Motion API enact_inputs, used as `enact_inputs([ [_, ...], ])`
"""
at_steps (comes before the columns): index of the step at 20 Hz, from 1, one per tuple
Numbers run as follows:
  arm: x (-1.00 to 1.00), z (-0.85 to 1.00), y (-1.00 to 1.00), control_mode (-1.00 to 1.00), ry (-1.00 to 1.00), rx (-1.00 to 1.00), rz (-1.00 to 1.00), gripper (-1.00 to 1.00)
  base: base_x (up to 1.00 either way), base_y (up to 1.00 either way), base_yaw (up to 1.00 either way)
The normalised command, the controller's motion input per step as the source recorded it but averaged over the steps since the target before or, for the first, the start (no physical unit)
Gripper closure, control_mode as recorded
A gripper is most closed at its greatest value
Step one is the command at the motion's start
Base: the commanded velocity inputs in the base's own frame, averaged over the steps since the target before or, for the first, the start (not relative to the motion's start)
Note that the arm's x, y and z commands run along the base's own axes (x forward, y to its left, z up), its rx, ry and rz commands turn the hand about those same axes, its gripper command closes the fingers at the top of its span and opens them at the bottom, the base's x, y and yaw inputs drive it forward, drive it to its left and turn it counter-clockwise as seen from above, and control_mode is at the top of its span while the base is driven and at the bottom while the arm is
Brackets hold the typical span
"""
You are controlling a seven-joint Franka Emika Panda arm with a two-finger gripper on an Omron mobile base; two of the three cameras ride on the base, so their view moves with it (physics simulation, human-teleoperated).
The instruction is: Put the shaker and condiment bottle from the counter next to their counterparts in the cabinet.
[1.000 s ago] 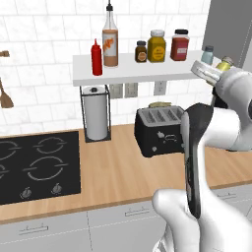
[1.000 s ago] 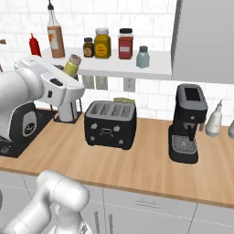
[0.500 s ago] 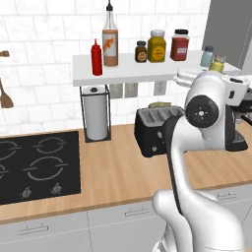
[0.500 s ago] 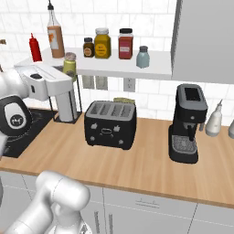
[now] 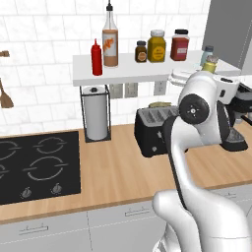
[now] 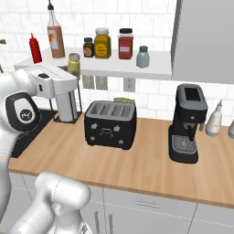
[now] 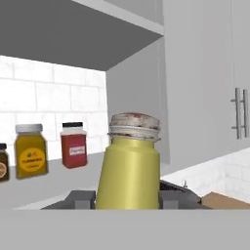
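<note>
Since a second ago the white arm has swung its hand from off the shelf's end in toward the shelf front, and the small yellow-green cylindrical shaker with the grey metal top [image 7: 129, 166] has gone from tilted to upright. The gripper [image 6: 68, 78] has its jaws pinching the shaker [image 6: 73, 66] by its lower body; the shaker [image 5: 210, 64] sits just before the near edge of the white flat wall shelf [image 5: 125, 73], at about the level of the things on it, its long axis vertical and its metal top pointing up. On the shelf, to the far side, stands the small pale blue-grey shaker with a dark top [image 6: 143, 57]. The tall clear bottle of orange-brown sauce [image 5: 110, 41] stands upright on the shelf beside the red squeeze bottle [image 5: 96, 57].
</note>
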Motion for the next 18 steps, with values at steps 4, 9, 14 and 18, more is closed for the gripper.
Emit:
enact_inputs([
  [4, 0.45, -0.26, 0.07, -1.0, -0.16, -0.02, -0.04, 1.0, 0.0, 0.0, 0.0],
  [9, 0.07, -0.03, 0.01, -1.0, -0.03, -0.01, -0.01, 1.0, 0.0, 0.0, 0.0],
  [14, 0.09, 0.38, -0.29, -1.0, 0.02, -0.1, -0.02, 1.0, 0.0, 0.0, 0.0],
  [18, 0.14, 0.52, -0.43, -1.0, 0.05, -0.1, 0.0, 1.0, 0.0, 0.0, 0.0],
])
